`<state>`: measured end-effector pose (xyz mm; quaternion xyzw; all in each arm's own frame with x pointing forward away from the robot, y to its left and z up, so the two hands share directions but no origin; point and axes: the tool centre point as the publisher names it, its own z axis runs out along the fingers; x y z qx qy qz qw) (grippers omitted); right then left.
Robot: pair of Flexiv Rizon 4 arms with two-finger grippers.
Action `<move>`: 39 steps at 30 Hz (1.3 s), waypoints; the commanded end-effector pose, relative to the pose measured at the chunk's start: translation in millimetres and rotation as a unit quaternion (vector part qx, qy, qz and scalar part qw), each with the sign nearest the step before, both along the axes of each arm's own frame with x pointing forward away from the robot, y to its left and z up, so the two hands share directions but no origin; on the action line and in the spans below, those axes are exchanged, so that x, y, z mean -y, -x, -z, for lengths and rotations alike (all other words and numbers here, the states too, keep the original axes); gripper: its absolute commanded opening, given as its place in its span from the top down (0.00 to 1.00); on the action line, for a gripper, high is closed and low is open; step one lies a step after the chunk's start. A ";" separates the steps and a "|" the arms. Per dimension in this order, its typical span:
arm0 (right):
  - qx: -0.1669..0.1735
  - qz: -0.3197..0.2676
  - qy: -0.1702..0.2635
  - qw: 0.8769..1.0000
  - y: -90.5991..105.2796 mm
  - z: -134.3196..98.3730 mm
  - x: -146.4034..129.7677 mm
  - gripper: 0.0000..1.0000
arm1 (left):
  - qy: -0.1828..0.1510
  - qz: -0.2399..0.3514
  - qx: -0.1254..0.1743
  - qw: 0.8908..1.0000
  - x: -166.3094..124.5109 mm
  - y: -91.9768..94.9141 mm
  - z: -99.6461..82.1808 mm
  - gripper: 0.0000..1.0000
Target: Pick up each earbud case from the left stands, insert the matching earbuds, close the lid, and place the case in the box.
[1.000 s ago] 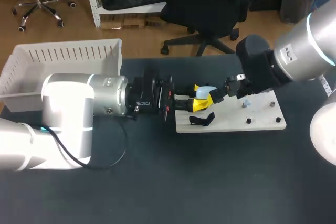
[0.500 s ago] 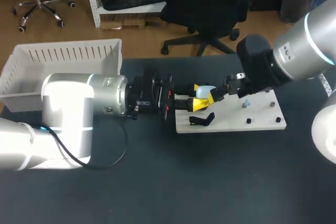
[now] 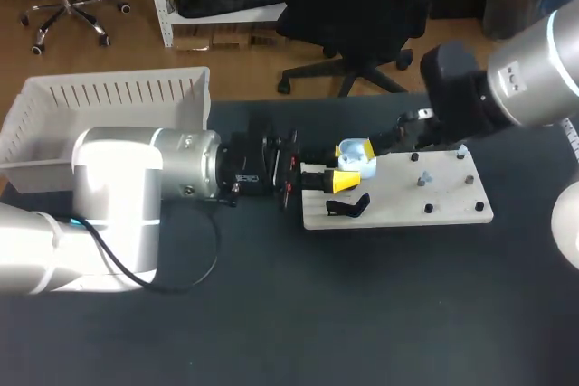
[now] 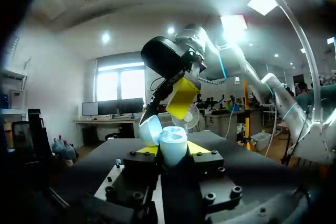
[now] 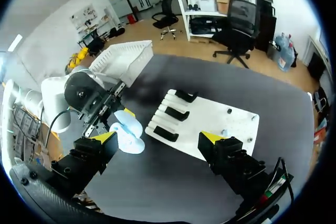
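Head view: open earbud case (image 3: 355,153) clamped in the left gripper (image 3: 346,169), above the white stand board's (image 3: 452,210) left end.
Lid up, seemingly steadied for loading earbuds; the right gripper (image 5: 157,139), spread and empty, hangs near it by the board's far edge; the box (image 3: 109,92) sits at the worktop's far-left corner.

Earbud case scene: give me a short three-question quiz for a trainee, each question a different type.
1. True or false: the left gripper is shut on the light blue earbud case.
2. The case's lid is: A open, B closed, C missing.
3. How many black stands sit on the white board in the right wrist view?
Key: 1 true; 2 A; 3 three.
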<state>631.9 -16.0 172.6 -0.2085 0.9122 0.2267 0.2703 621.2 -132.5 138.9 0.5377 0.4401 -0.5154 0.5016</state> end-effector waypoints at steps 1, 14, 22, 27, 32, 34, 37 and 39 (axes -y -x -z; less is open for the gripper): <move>0.040 -0.005 0.031 0.999 5.0 -9.9 18.9 0.00 | 0.001 -0.001 0.001 1.000 0.2 0.3 0.9 1.00; -0.050 0.048 0.199 0.977 -42.4 14.0 105.9 0.00 | 0.001 -0.001 0.001 1.000 0.2 0.3 0.9 1.00; -0.095 0.047 0.256 0.961 -70.0 58.8 120.2 0.00 | 0.001 -0.001 0.001 1.000 0.2 0.3 0.9 1.00; -0.116 0.054 0.284 0.950 -91.4 84.9 127.5 0.00 | 0.001 -0.001 0.001 1.000 0.2 0.3 0.9 1.00; -0.129 0.063 0.295 0.945 -106.2 104.6 134.3 0.00 | 0.001 -0.001 0.001 1.000 0.2 0.3 0.9 1.00; -0.133 0.064 0.295 0.944 -110.9 109.8 135.5 0.00 | 0.001 -0.001 0.001 1.000 0.2 0.3 0.9 1.00; -0.144 0.065 0.296 0.942 -117.0 117.5 137.0 0.05 | 0.001 -0.001 0.001 1.000 0.2 0.3 0.9 1.00; -0.143 0.067 0.305 0.939 -121.1 123.6 139.6 0.23 | 0.001 -0.001 0.001 1.000 0.2 0.3 0.9 1.00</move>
